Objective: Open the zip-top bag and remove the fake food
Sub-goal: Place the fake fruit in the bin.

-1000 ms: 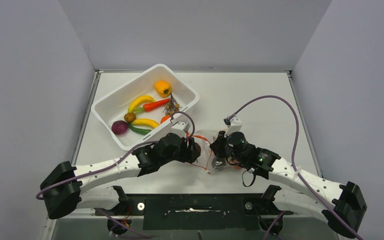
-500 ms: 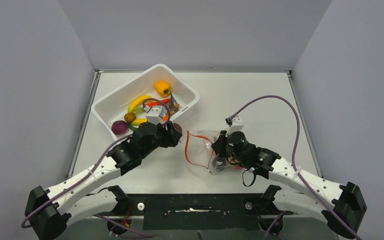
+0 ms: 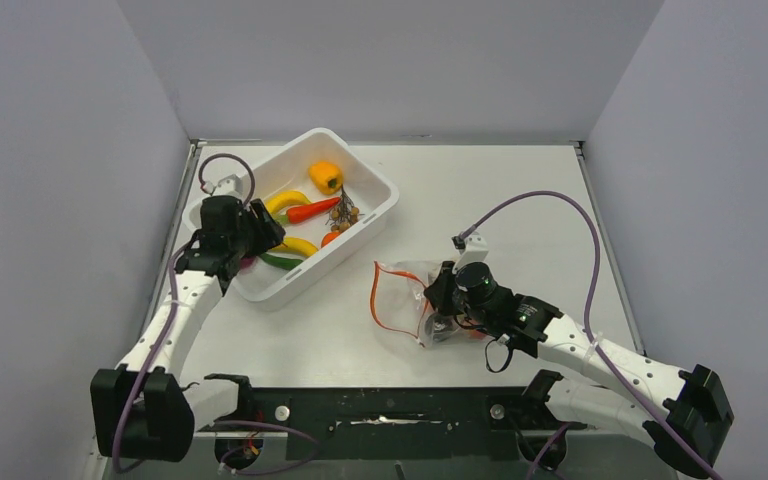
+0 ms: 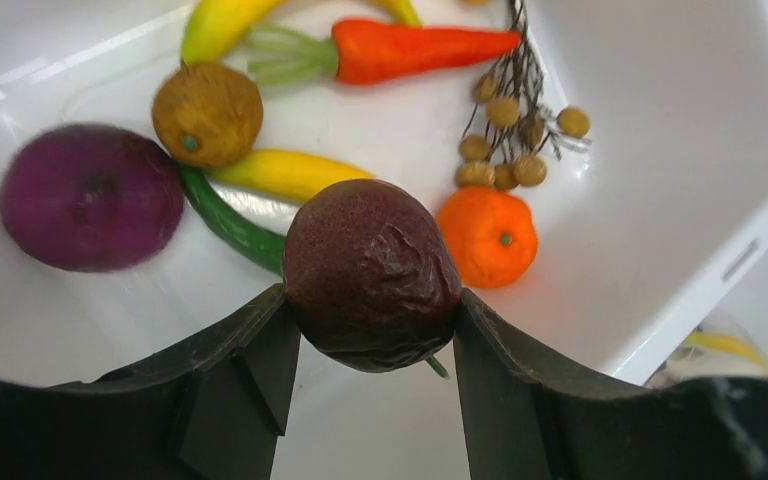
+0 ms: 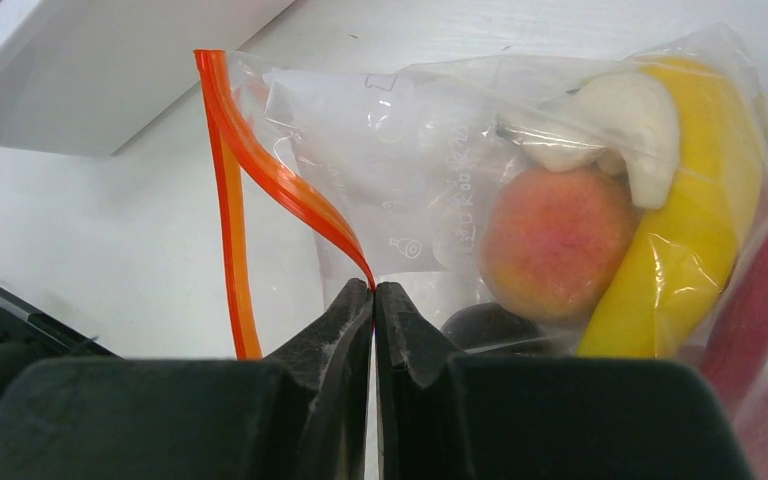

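Step in hand: removal of the fake food, with the zip-top bag already open. At the near centre-right of the table, the right gripper is closed tight on the bag wall just by the red-orange zip strip, and the bag mouth faces left. The right arm reaches in low from the near right corner, forearm angled toward the centre. A peach, a yellow banana and red pieces remain inside the bag. Farther back on the left, the left arm extends along the table's left edge with its wrist turned toward the right. The left gripper hangs over the left part of the white tub, clamping a dark plum between both fingers. Next move, as judged: spread the left jaws to release the plum into the tub, then go back to the bag mouth for the peach, with the right pinch maintained so the bag cannot slide
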Motion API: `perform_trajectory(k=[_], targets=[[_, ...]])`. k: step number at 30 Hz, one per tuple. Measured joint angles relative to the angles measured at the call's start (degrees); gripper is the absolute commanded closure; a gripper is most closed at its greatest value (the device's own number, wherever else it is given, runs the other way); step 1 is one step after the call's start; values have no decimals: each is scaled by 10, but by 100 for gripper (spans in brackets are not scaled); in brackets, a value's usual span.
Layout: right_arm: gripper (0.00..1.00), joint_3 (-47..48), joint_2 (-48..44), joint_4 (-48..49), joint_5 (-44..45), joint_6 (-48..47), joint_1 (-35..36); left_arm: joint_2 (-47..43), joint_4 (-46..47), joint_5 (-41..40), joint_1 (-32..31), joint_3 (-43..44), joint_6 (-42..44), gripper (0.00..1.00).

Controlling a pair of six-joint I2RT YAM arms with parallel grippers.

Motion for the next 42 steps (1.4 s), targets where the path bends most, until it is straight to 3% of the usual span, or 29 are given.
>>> perform_trajectory(k=[6,15,23,27,33,39,42], targets=[[94,0,0,-6,-3,0,-4,59,-34,63,4,-15,-8,100],[94,0,4,-3,-9,0,-7,14,-34,134,-5,-71,-32,100],[94,0,26,-2,-20,-1,-10,-39,-43,132,-96,-94,-62,100],[94,0,26,-2,-22,-1,-12,-58,-60,102,-110,-93,-65,100],[94,0,24,-2,-23,-1,-14,-32,-78,55,-94,-27,-37,100],[94,0,21,-4,-23,0,-15,84,-39,54,-68,75,-3,100],[94,0,15,-7,-23,2,-16,160,-29,62,-59,116,12,95]])
